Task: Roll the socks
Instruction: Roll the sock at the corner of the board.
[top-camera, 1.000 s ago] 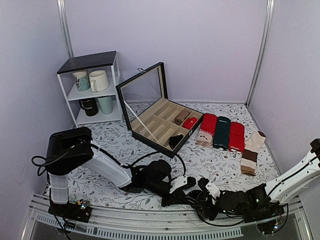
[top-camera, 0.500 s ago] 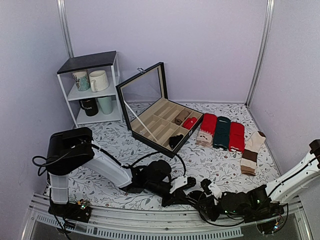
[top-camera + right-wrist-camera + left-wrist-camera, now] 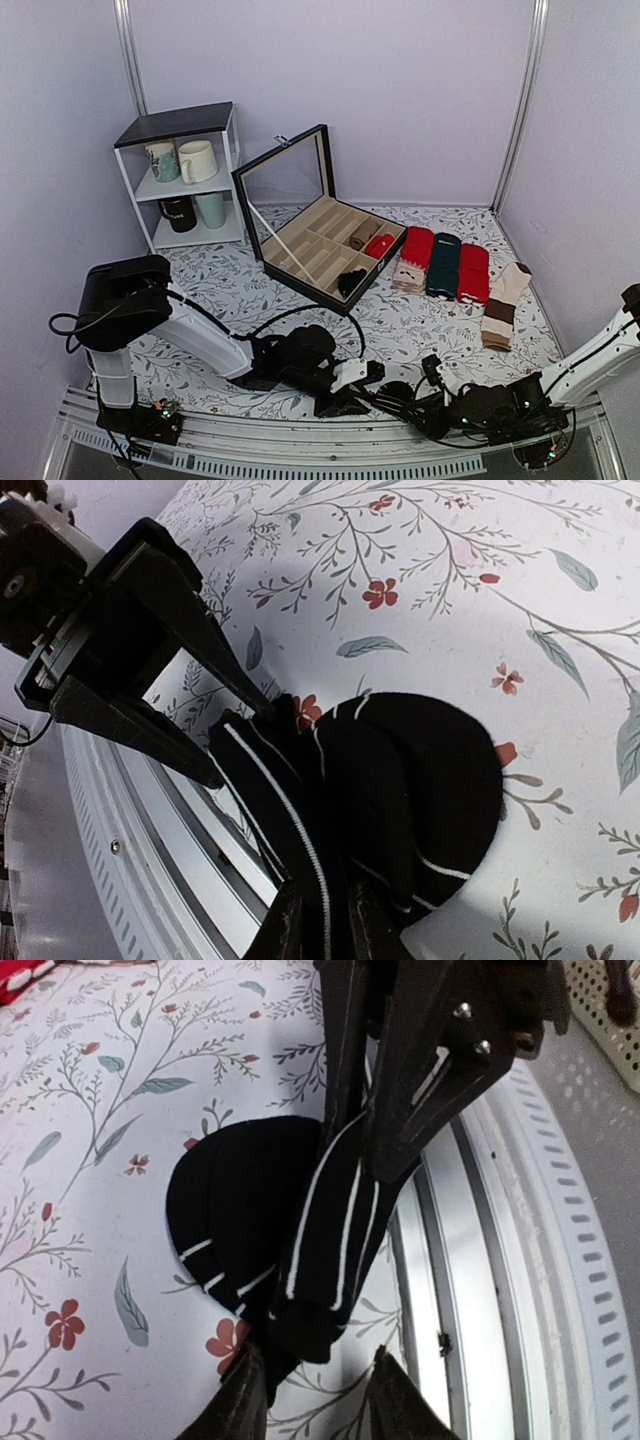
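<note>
Clamping down, the right gripper (image 3: 325, 920) held a striped fold of the socks (image 3: 410, 780) tight between its jaws, as we saw it. The left gripper (image 3: 312, 1392) stood with its fingers parted on either side of the same bundle's end, loosened rather than clenched. We found the black, white-striped socks bunched in a rounded heap on the floral table (image 3: 90, 1130), at its near edge, one fold reaching over the metal rail (image 3: 480, 1290).

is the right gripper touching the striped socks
Touching. The right wrist view shows the right gripper closed on the socks, with the fabric pinched between its jaws.
</note>
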`<state>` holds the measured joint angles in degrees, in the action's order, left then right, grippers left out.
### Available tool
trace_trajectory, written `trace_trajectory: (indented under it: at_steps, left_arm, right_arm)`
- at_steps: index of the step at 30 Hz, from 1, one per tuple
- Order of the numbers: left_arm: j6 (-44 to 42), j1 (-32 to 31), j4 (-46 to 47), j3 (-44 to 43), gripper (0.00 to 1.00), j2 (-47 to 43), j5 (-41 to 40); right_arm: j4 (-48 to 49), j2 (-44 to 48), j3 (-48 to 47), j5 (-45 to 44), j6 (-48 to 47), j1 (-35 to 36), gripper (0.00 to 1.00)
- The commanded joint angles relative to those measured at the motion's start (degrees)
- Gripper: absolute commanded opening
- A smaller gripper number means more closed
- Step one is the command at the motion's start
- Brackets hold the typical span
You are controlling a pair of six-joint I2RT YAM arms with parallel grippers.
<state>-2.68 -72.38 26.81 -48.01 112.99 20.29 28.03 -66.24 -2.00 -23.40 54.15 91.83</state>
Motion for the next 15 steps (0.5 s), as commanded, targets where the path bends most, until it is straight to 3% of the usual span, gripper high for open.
trace_trajectory:
  at_steps: [1, 8, 15]
  left_arm:
    - [-4.3, 0.0, -7.2, 2.7, 0.35, 0.3, -6.0]
    - [-13.8, -5.3, 6.1, 13.8, 0.39, -13.2, -16.7]
    - [-23.3, -7.0, 8.9, 11.2, 0.44, -11.9, -17.1]
  right_arm:
    - [-5.7, 0.2, 1.3, 1.7, 3.2, 0.4, 0.14]
    - [-10.5, 3.3, 1.7, 4.4, 8.2, -0.9, 0.14]
    - [-17.2, 8.9, 1.6, 5.5, 11.9, -2.4, 0.14]
